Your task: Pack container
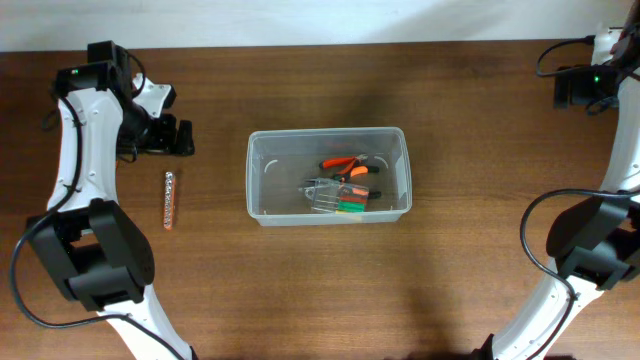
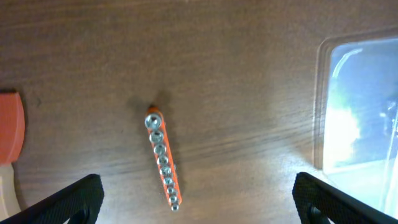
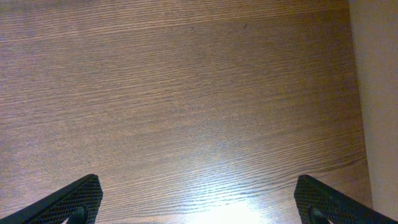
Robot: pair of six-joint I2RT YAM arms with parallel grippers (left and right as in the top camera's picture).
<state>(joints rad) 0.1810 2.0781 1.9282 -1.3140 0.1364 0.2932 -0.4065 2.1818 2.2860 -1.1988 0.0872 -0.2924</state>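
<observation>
The clear plastic container (image 1: 325,132) stands in the middle of the table. In it lie orange-handled pliers (image 1: 348,165), a small clear case of bits (image 1: 322,193) and a green-handled tool (image 1: 350,207). An orange rail of silver sockets (image 1: 169,199) lies on the table to its left. In the left wrist view the rail (image 2: 163,162) lies between my open fingers, with the container's rim (image 2: 320,106) at the right. My left gripper (image 1: 176,138) (image 2: 198,186) is open and empty above the rail. My right gripper (image 1: 575,88) (image 3: 198,186) is open and empty over bare wood at the far right.
An orange and white object (image 2: 9,121) shows at the left edge of the left wrist view. The table's pale right edge (image 3: 376,93) shows in the right wrist view. Both arm bases stand at the near edge.
</observation>
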